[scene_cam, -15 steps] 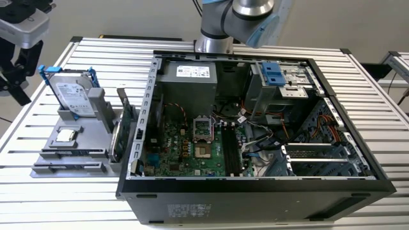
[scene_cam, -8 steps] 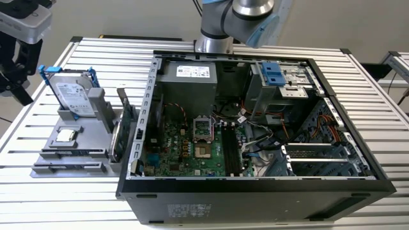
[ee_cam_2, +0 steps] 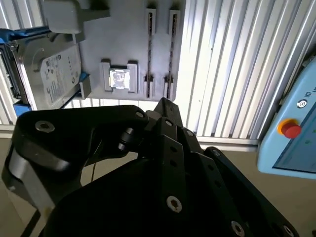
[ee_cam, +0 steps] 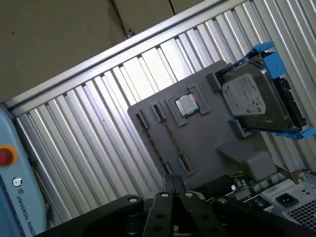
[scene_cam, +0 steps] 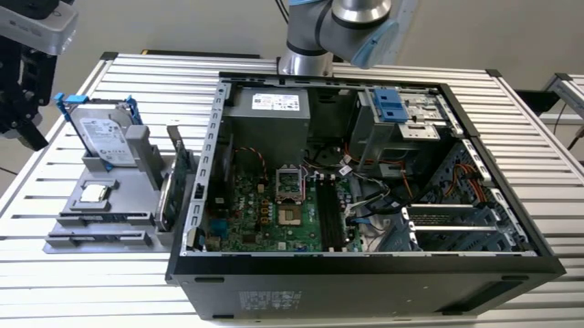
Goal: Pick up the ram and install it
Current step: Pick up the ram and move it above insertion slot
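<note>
From the exterior view's left, the gripper hangs over the table edge near the grey holder. The ram stands on edge in a holder slot, just beside the chip and left of the open case.

In the second wrist view the gripper looks closed on nothing, above the holder and drive.

The first wrist view shows the gripper closed too, with the holder beyond it.
</note>
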`<state>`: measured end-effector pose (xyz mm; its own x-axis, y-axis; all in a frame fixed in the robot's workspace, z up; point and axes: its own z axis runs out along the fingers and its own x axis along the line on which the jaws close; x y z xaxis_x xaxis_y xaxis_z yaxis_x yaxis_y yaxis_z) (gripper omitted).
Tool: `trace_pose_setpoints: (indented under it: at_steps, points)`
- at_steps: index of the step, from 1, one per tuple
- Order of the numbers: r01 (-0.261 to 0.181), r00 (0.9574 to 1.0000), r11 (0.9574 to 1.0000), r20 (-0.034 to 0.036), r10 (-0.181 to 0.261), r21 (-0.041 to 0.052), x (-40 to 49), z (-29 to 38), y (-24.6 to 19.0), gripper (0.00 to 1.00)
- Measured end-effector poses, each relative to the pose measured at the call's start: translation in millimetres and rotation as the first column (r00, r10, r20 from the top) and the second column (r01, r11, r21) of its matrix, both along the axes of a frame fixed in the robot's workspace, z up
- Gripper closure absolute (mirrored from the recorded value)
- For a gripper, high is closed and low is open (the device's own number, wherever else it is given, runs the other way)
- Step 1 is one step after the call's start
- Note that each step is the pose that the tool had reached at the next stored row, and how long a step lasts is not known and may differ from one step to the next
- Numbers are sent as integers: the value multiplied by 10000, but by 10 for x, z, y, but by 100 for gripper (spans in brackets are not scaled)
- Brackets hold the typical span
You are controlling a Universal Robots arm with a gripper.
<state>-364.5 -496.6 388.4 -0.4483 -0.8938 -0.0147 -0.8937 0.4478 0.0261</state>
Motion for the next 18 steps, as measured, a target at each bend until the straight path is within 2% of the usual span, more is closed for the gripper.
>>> trace_pose_setpoints:
  at_steps: [4, 8, 9, 10, 18]
  points:
    - [-727, 9974, 9974, 1, 727, 1, 0, -1, 0, 100]
    - [-1448, 9895, 9895, 0, 1448, 0, 0, -1, 0, 100]
    - [-2064, 9785, 9785, 2, 2064, 1, 0, -1, 0, 100]
    - [-2613, 9653, 9653, 4, 2613, -1, 0, -1, 0, 100]
    - [-3506, 9365, 9365, 8, 3506, -2, 0, -2, 0, 100]
